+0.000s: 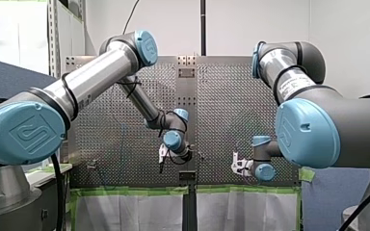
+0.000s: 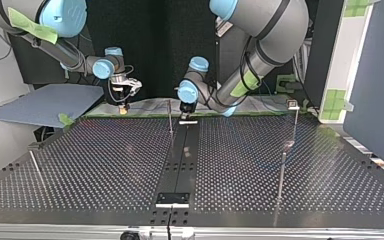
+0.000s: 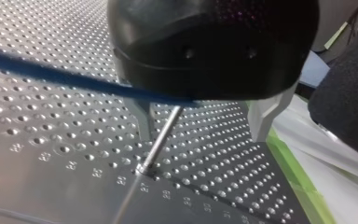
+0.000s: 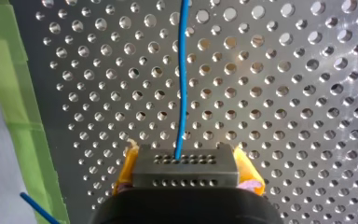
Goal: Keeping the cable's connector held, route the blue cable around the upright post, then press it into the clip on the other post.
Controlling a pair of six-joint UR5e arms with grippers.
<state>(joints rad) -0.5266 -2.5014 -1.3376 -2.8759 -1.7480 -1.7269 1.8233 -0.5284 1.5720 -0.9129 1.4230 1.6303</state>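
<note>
Blue cable runs straight ahead from the connector, clamped tight in my right gripper. My left gripper, fingers spread, straddles the upright post at the top view's twelve o'clock.

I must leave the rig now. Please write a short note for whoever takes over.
Hands: right hand shut on the connector, blue cable running ahead from it; left hand open, straddling the upright post, cable crossing under its palm.
Done: connector held, cable at the post.
Left: finish routing around the post, then press the cable into the clip.
</note>
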